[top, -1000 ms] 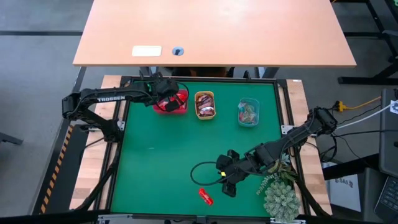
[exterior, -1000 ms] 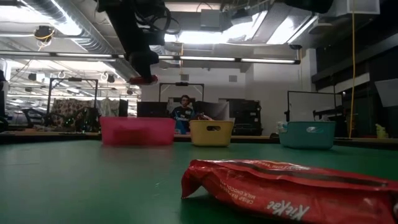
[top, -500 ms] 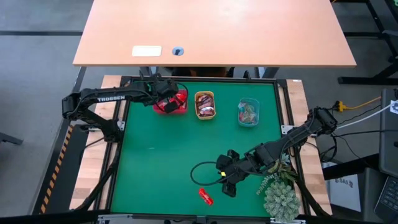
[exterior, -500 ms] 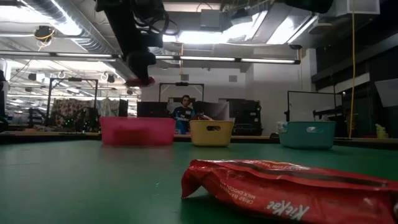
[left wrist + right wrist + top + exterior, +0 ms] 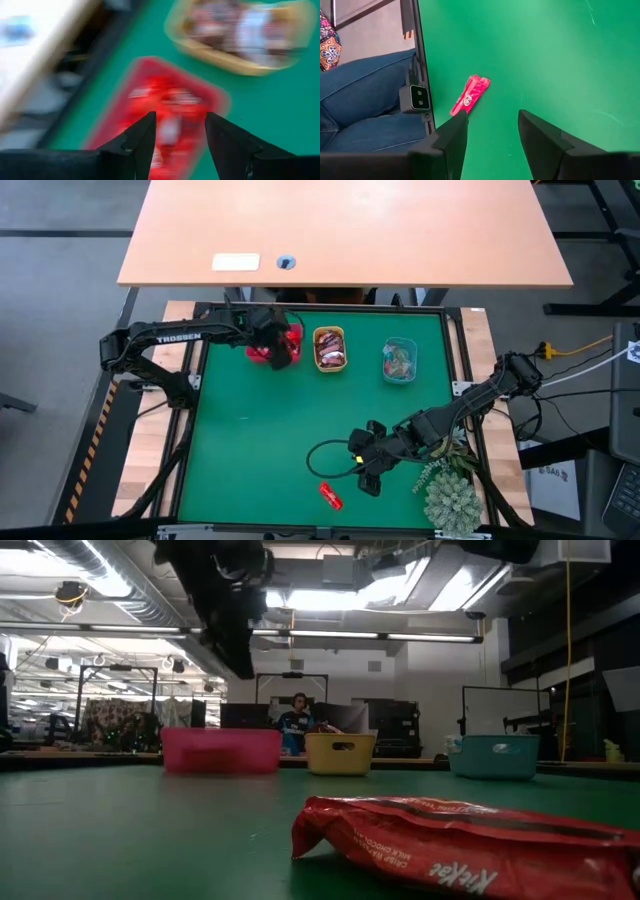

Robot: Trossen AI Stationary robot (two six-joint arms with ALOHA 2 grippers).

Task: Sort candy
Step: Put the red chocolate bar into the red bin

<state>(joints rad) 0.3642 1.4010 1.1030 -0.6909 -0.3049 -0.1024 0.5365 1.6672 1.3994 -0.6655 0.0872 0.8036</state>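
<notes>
Green matting holds one red candy; wrist views show left gripper and right gripper fingers parted, empty.

Robotics lab, exposed ceiling ducts, strip lights, monitors, seated person

green table, three trays, red candy
</notes>
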